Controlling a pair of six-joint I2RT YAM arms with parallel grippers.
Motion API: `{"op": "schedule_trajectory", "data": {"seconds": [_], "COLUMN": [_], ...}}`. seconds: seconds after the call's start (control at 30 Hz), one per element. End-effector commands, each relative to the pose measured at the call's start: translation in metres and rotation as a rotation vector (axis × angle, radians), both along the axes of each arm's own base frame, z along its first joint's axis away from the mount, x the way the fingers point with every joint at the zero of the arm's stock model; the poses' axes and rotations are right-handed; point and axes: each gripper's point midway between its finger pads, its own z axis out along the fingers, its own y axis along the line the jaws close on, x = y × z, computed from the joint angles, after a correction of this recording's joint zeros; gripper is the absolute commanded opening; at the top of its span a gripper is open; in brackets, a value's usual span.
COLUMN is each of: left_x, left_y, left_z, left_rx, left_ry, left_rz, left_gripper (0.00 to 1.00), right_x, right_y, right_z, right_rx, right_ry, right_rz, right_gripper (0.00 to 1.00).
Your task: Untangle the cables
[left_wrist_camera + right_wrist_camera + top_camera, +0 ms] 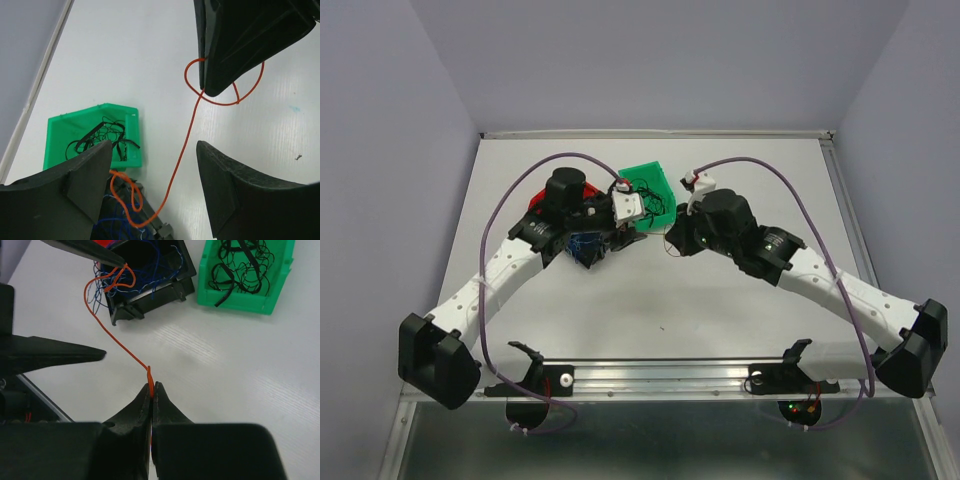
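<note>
Pinched shut, the right pincer (pixel 151 390) is seen gripping a thin red cable (pixel 185 145) high above the white bench (pixel 240 365); its black wedge-shaped fingers meet flat against each other with the wire between them. From there the red cable is drawn in a nearly straight line to a fingertip of the left pincer, where it ends in small loose loops in the air, higher than a black plastic bin and its clump of hair-fine blue cables (pixel 155 265). A loop of the same red wire is also seen curling round the right pincer's tip in the left wrist view.

High up beside the black bin, the left pincer (pixel 153 145) is held with its jaws wide apart, nothing clamped in it, and the red cable is seen passing through the gap. One of its pointed fingertips lies right at the red loops; whether they touch cannot be told.

Next to the black bin, a glossy green bin (pixel 235 302) with angled walls is filled with tangled black cables (pixel 240 265). A red bin (pixel 533 203) is largely hidden under the left arm.
</note>
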Motion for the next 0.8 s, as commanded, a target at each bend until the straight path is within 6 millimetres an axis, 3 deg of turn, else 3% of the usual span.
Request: {"op": "schedule_trajectory", "data": {"seconds": [0.0, 0.23, 0.33, 0.37, 0.4, 0.43, 0.5, 0.57, 0.73, 0.77], "left_x": [-0.001, -0.012, -0.016, -0.019, -0.020, -0.021, -0.018, -0.008, 0.005, 0.011], "left_y": [-0.021, -0.036, -0.039, -0.042, -0.043, -0.044, -0.044, -0.040, -0.014, 0.000], "left_z": [0.011, -0.005, -0.006, -0.005, -0.004, -0.003, 0.000, 0.003, 0.013, 0.018], "left_rx": [-0.061, -0.054, -0.066, -0.076, -0.080, -0.088, -0.093, -0.091, -0.081, -0.083], "left_ry": [-0.011, 0.014, 0.041, 0.056, 0.068, 0.085, 0.097, 0.105, 0.032, 0.008], "left_rz": [-0.078, -0.121, -0.147, -0.160, -0.164, -0.168, -0.147, -0.077, 0.060, 0.122], "left_gripper": [0.79, 0.71, 0.54, 0.45, 0.22, 0.13, 0.00, 0.00, 0.00, 0.00], "right_x": [0.002, -0.002, -0.004, -0.004, -0.004, -0.004, -0.002, 0.005, 0.006, 0.005], "right_y": [0.020, 0.028, 0.031, 0.032, 0.032, 0.032, 0.028, 0.020, 0.000, -0.006], "right_z": [0.049, 0.061, 0.061, 0.060, 0.061, 0.061, 0.060, 0.057, 0.051, 0.057], "right_rx": [0.098, 0.149, 0.165, 0.175, 0.180, 0.183, 0.184, 0.173, 0.183, 0.199], "right_ry": [-0.087, -0.107, -0.106, -0.112, -0.115, -0.119, -0.129, -0.139, -0.158, -0.177], "right_rz": [0.090, 0.131, 0.144, 0.148, 0.152, 0.151, 0.131, 0.066, -0.026, -0.044], "right_gripper": [0.01, 0.01, 0.01, 0.01, 0.01, 0.01, 0.19, 0.43, 0.68, 0.81]}}
